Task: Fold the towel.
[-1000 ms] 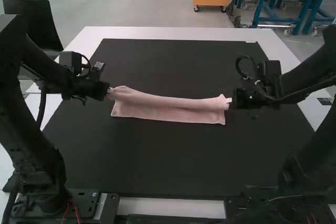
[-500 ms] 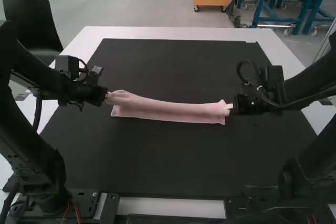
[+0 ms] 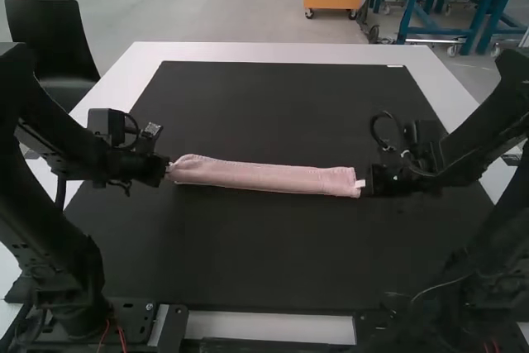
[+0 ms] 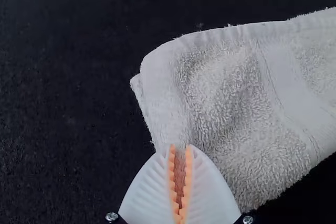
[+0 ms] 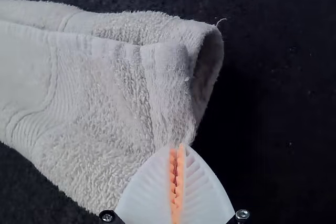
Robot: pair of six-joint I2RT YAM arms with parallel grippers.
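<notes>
Pink and narrow, the towel [image 3: 264,177] stretches in a strip across the middle of the black mat [image 3: 248,254], with your two grippers at its opposite ends. Your left gripper [image 4: 180,148] has its ribbed fingers closed on a pinch of cloth at the edge of one end; your right gripper [image 5: 177,148] nips the other end just beside its open, looped mouth, pads pressed close.

Holding both ends probably serves you by keeping the strip straight, so that the long edge can come over evenly rather than bunch in the middle. The layers show at each end, so the towel looks already doubled lengthwise; whether the strip rests fully on the mat, you cannot tell.

Judging by this, you are partway through, laying a long fold. Next, you would want to set both ends down together and free the cloth gently. Let go of one side early and that soft, rounded loop could spring open or skew the fold.
</notes>
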